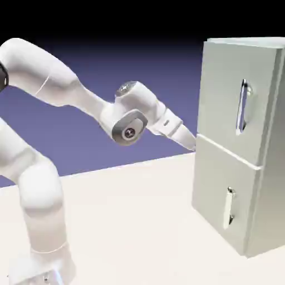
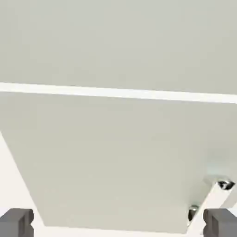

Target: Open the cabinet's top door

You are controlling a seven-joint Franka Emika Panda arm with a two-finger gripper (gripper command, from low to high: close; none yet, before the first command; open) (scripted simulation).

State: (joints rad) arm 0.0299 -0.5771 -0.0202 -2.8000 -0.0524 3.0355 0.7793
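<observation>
Apparently is at the approach step, with gripper (image 2: 118, 223) spread wide and empty, and next must reach the long handle (image 1: 241, 107) of the top door (image 1: 220, 94), toward two o'clock in the exterior view.

Cabinet (image 1: 228, 150): upright, pale grey-green; top door (image 1: 234, 100) closed above the lower door (image 1: 222, 192), vertical silver handle (image 1: 241, 107).

Cabinet (image 1: 225, 172) — plain pale grey-green.

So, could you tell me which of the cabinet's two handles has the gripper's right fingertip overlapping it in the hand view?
The lower door's handle; the upper door's isn't in that view.
</observation>
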